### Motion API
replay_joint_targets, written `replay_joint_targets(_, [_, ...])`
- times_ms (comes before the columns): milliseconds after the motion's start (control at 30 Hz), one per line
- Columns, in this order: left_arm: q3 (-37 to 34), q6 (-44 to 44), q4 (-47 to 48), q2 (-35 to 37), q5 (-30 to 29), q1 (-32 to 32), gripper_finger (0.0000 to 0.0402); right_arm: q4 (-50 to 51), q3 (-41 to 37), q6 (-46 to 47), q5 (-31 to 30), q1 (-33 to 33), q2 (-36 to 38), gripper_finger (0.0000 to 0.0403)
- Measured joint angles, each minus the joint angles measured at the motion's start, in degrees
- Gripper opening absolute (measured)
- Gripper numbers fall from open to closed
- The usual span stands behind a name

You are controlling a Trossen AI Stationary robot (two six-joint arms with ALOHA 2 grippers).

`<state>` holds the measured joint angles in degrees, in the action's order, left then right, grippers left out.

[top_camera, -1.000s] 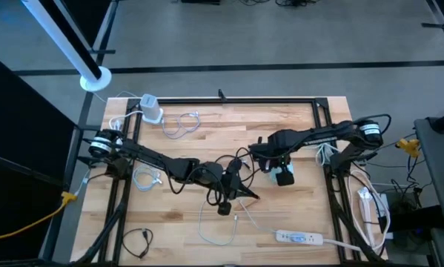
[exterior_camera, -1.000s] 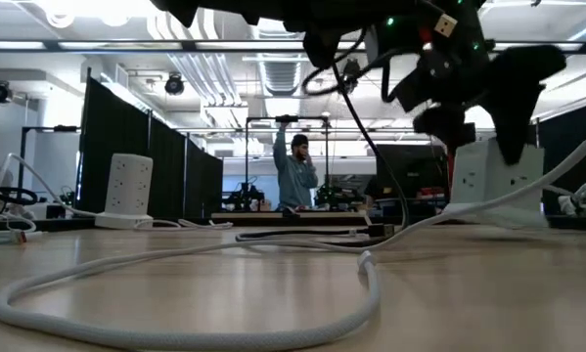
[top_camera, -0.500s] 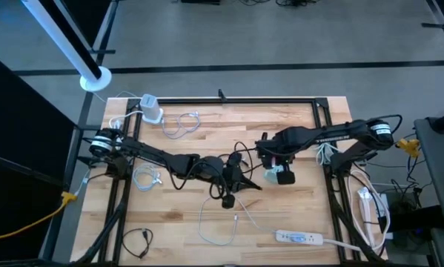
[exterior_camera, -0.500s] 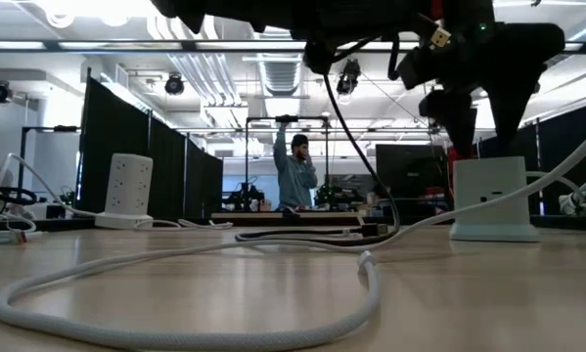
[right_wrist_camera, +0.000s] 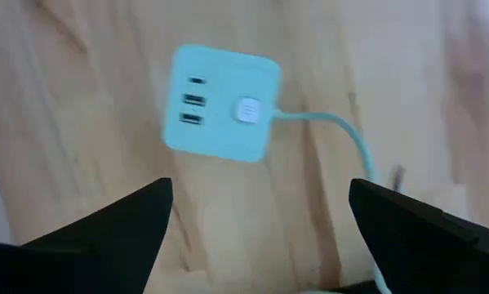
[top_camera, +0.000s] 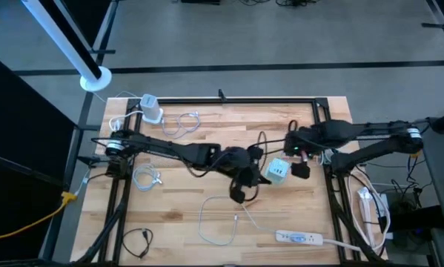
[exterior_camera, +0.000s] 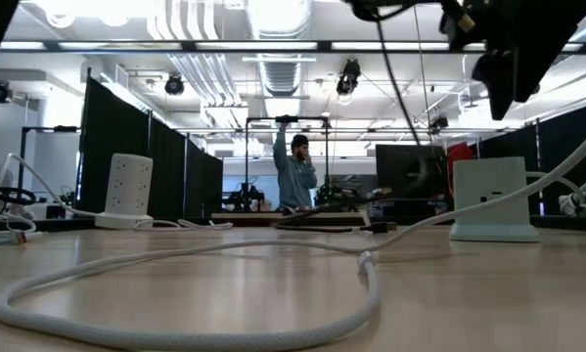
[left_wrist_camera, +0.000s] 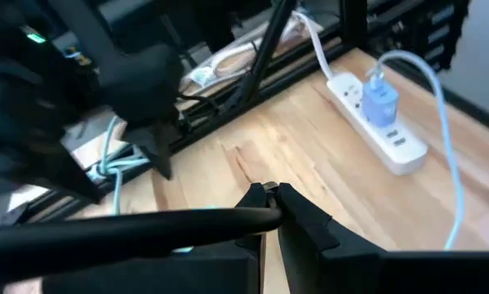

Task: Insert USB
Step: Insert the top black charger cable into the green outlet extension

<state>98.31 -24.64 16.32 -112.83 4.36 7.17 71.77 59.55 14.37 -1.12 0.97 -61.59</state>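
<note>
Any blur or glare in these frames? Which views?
Right wrist view: motion-blurred, charger cube soft. Low view: ceiling lights blown out, near cable out of focus, right hand a dark silhouette. Left wrist view: near black cable blurred, power strip fairly sharp. High view: evenly lit.

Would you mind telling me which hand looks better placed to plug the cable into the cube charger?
Probably the left hand: it is shut on the black cable beside the cube charger. The right hand is open and empty.
</note>
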Motion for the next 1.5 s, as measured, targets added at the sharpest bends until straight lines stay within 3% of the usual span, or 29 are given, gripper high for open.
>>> replay_joint_targets(100, [5.0, -1.4, 1.9, -3.9, 6.3, -2.1, 0.001, 0.4, -1.1, 3.8, -4.3, 0.0, 4.3, 0.0357])
replay_joint_targets(533, [31.3, -8.6, 23.8, -21.4, 8.9, -7.7, 0.0009, 2.2, -6.7, 13.4, -3.4, 0.0, 11.9, 0.0357])
replay_joint_targets(633, [34.8, -9.4, 26.3, -24.3, 9.5, -8.9, 0.0009, 2.2, -7.1, 17.1, -5.6, 0.0, 12.3, 0.0357])
replay_joint_targets(967, [35.8, -9.7, 30.5, -22.2, 10.2, -10.1, 0.0009, 6.0, -12.2, 20.7, -2.2, 0.2, 12.0, 0.0357])
replay_joint_targets(1100, [35.8, -9.7, 32.0, -21.4, 10.2, -10.1, 0.0009, 6.1, -12.6, 24.8, -7.0, 0.3, 12.2, 0.0357])
replay_joint_targets(1500, [35.4, -9.2, 24.6, -22.8, 10.2, -10.1, 0.0009, 10.6, -5.7, 34.2, -21.6, 0.3, 21.6, 0.0357])
